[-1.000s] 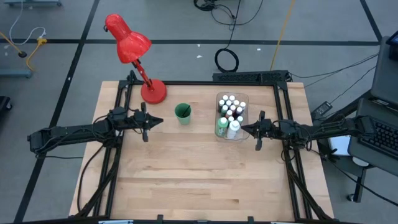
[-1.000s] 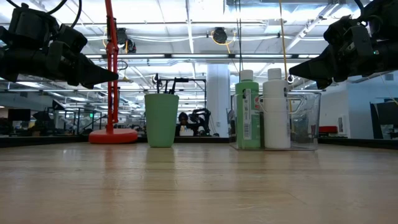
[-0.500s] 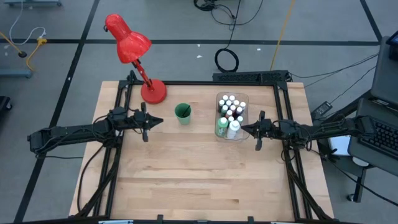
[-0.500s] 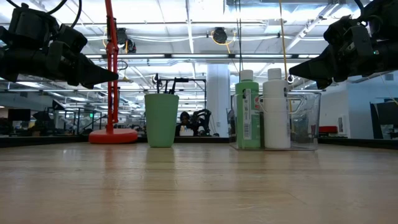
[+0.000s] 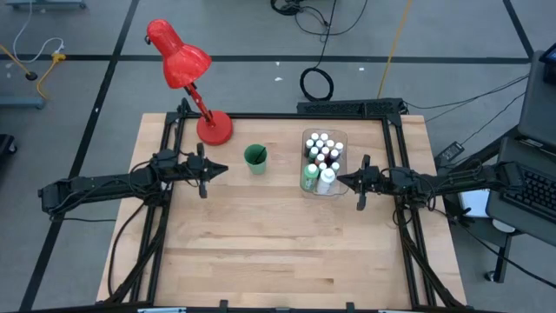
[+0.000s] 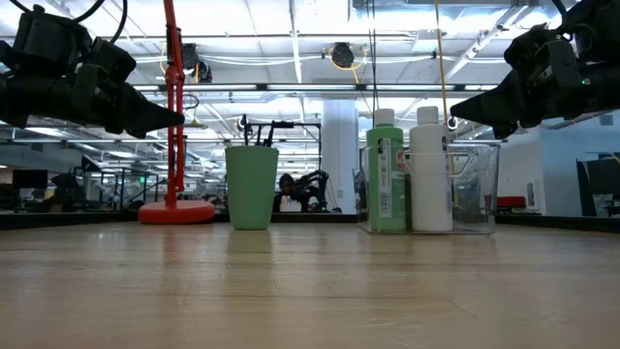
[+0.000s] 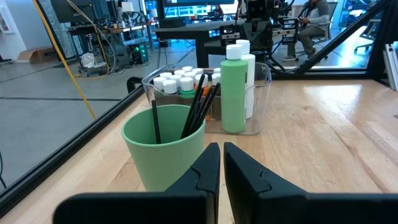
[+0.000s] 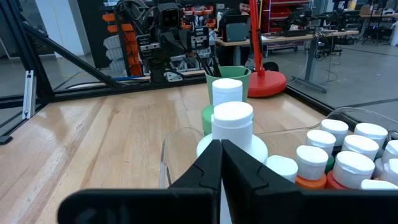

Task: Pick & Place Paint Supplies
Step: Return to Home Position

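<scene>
- The left hand [image 5: 222, 169] hangs above the desk [image 5: 278, 248], to the left of the green cup [image 5: 255, 157] and apart from it. In the left wrist view its two fingers [image 7: 208, 168] lie clenched together with nothing between them.
- The right hand [image 5: 341, 180] hangs above the desk just to the right of the clear tray [image 6: 481, 189], level with the tray's near end. Its fingers [image 8: 210, 163] are also pressed together and grasp nothing.
- In the low view both hands sit well above the desk top, with their tips pointing inward toward the cup and the tray.
- The green cup stands upright between the red lamp [image 5: 187, 65] and the tray. Several thin dark brushes [image 7: 200, 107] lean inside it, and their handles stick out over the rim.
- The tray stands to the right of the cup and apart from it.
- The green bottle [image 6: 386, 174] and the white bottle [image 6: 429, 173] stand upright side by side at the tray's near end. The green one is on the side toward the cup.
- The small white-capped bottles [image 5: 323, 149] are packed close together in the far part of the tray, behind the two bigger bottles.
- The lamp's round base rests near the far left corner of the desk, and its shade reaches out beyond the desk edge.
</scene>
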